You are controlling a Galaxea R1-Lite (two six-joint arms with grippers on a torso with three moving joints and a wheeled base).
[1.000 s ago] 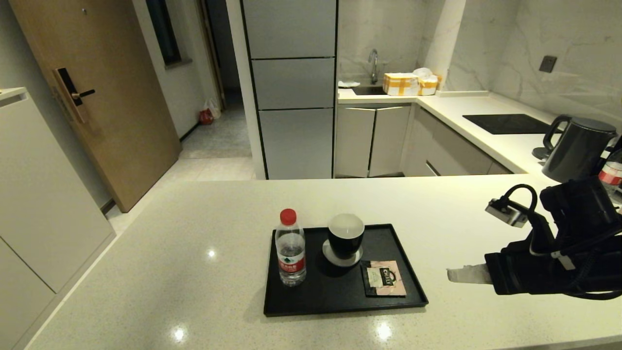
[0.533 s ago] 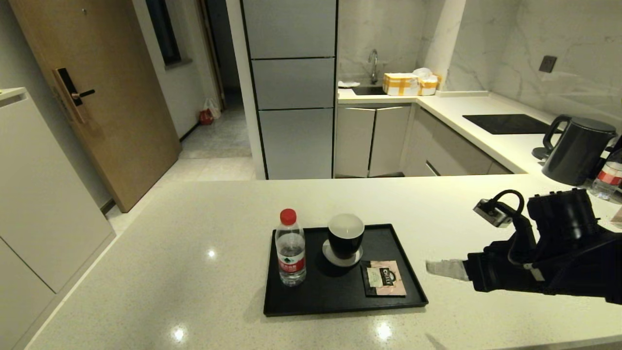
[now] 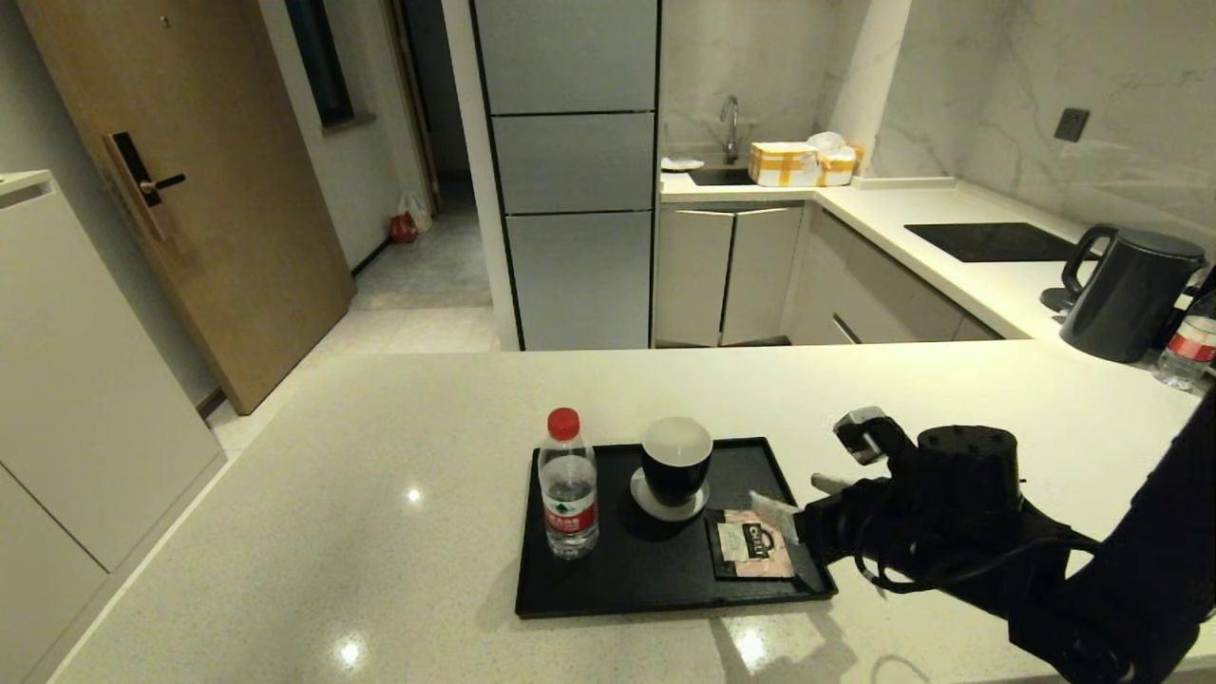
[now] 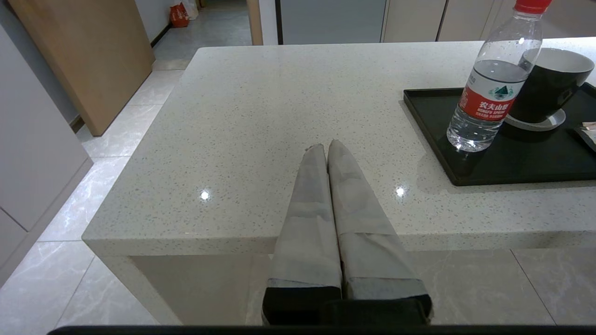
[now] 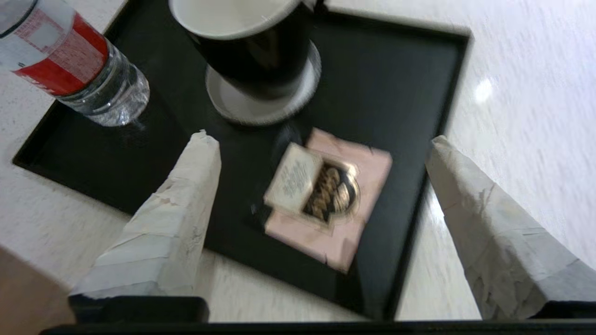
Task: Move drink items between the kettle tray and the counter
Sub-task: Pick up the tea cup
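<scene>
- So, farthest left, the left gripper (image 4: 328, 149) hangs off the near edge of the cream-white surface (image 3: 380, 532), well apart from the tray; its jaws are pressed together with nothing between them.
- On the left part of the tray (image 3: 655, 579) stands an upright water bottle (image 3: 568, 494) with a red cap and a red label.
- Just right of the bottle, toward the tray's far side, the black cup (image 3: 675, 461) with a white inside sits upright on a small pale coaster (image 3: 665, 506).
- Right of the cup and nearer the front rim, the tea sachet (image 3: 750, 544) lies flat on the tray, pink with a dark label, close to the tray's right rim.
- The tray itself lies flat on the surface, about in the middle of it.
- The right gripper (image 3: 791, 505) reaches in from the right over the tray's right edge, above the sachet; its jaws are spread wide and grip nothing.
- In the right wrist view the two taped fingers (image 5: 172, 218) stand on either side of the sachet (image 5: 326, 195), one over the tray floor, the other out past the tray's rim over the surface; whether they touch anything cannot be told.
- At the far right, a dark kettle (image 3: 1130, 290) stands on the side run of the surface, with a second bottle (image 3: 1187, 347) beside it.
</scene>
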